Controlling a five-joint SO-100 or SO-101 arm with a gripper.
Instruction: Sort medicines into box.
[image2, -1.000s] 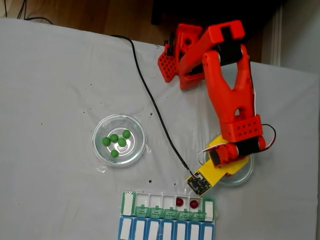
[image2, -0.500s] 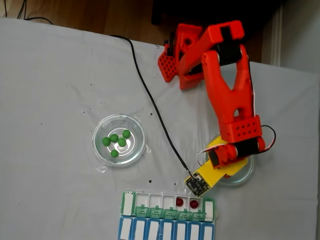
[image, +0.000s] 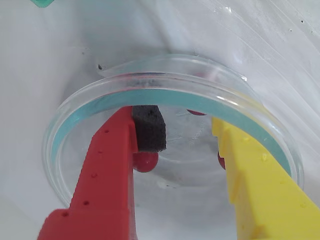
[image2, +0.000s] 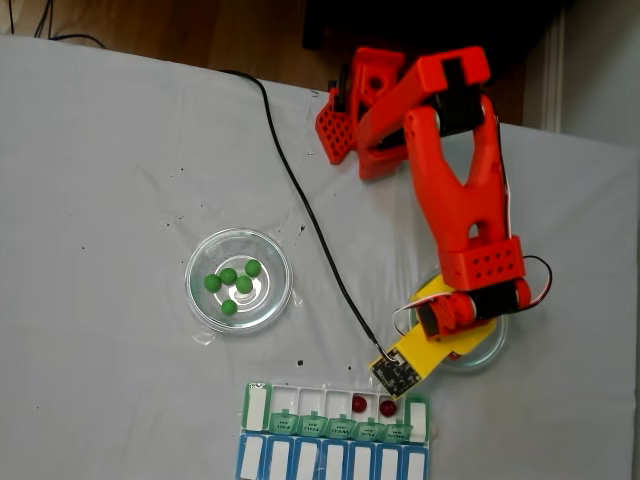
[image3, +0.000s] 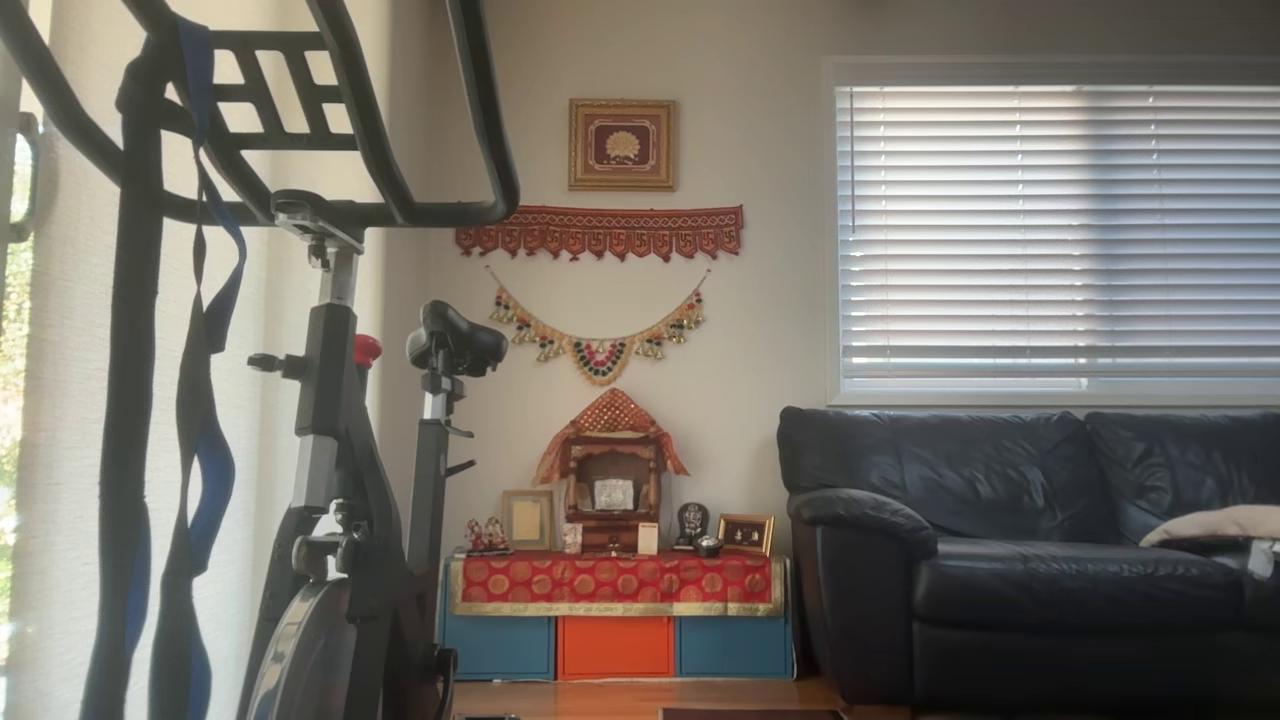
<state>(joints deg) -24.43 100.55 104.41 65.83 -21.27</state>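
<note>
End effector found lowered inside round clear glass dish, jaws set wide and gripping nothing: red finger with black foam pad to the left in the wrist view, yellow finger to the right. Small dark red ball lying on the dish floor, touching or just beside the foam pad's lower edge, hence hard against the red finger and well off the midline of the gap. Second dark red ball noted beyond the fingertips near the far wall; a third partly hidden at the yellow finger's inner edge. Judged: closing now would likely push the nearest ball rather than centre it; a slight shift toward the red-finger side called for first. Flat rectangular plastic pill organizer seen in the fixed view on the grey counter, just beyond the wrist camera end of the arm, two dark red balls already sitting in adjacent open compartments. Second glass dish holding five bright green balls, well apart, untouched. Sorting judged early.
</note>
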